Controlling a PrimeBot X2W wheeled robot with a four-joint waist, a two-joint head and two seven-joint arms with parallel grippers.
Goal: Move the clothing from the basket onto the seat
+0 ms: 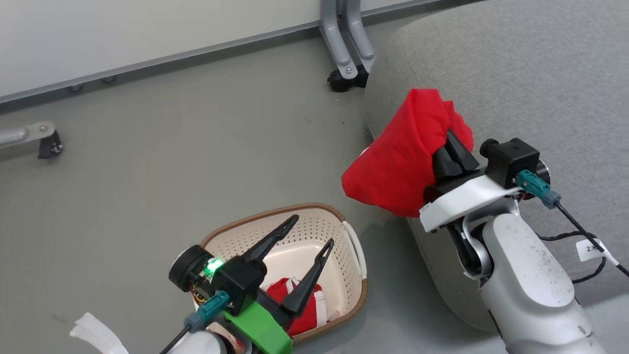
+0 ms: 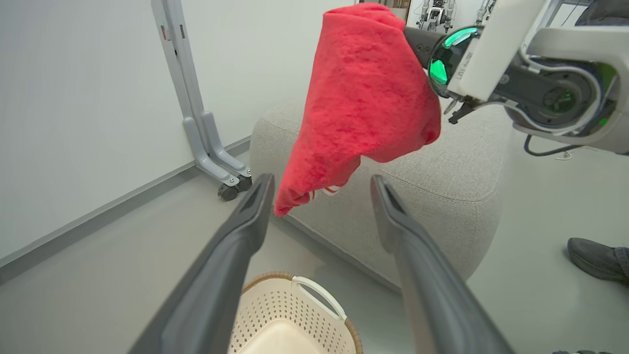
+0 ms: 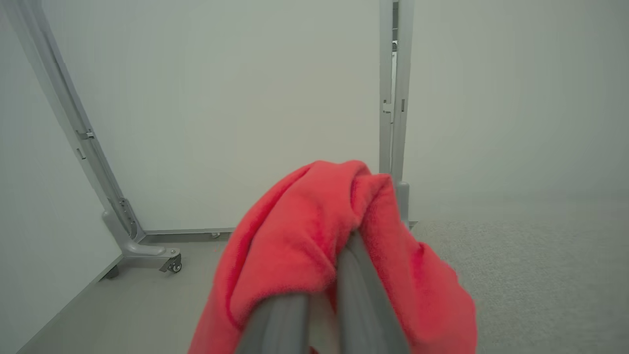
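- Red garment (image 1: 398,157): soft, fuzzy, towel-like cloth, bunched into a loose cone. A bit of white trim shows at its lower tip in the left wrist view.
- It hangs from the right gripper (image 1: 452,142) over the left edge of the seat (image 1: 516,73). Whether the cloth touches the seat cannot be told.
- Right gripper: its two dark fingers are pressed close together and pinch a fold of the red garment, with cloth draped over both fingertips.
- Seat: a large grey cushion of coarse woven fabric with rounded corners and a stitched seam along its edge. It stands on the right.
- Basket (image 1: 314,221): cream plastic, a rounded rectangle with walls pierced by rows of small holes, a brown woven-look rim and a white loop handle. It stands on the floor (image 1: 172,162), near and just left of the seat.
- Second garment (image 1: 300,305): red with white stripes, crumpled at the near end of the basket.
- Left gripper (image 1: 312,229): its long tapered fingers are spread wide above the basket and grip nothing. A green light glows on its wrist.
- Tag (image 1: 592,248): white paper on the right arm's cable, with writing too small to read.
- Frame legs (image 1: 346,64): grey metal on black castors, at the far wall.
- Shoe (image 2: 597,258): dark, on the floor beyond the seat.
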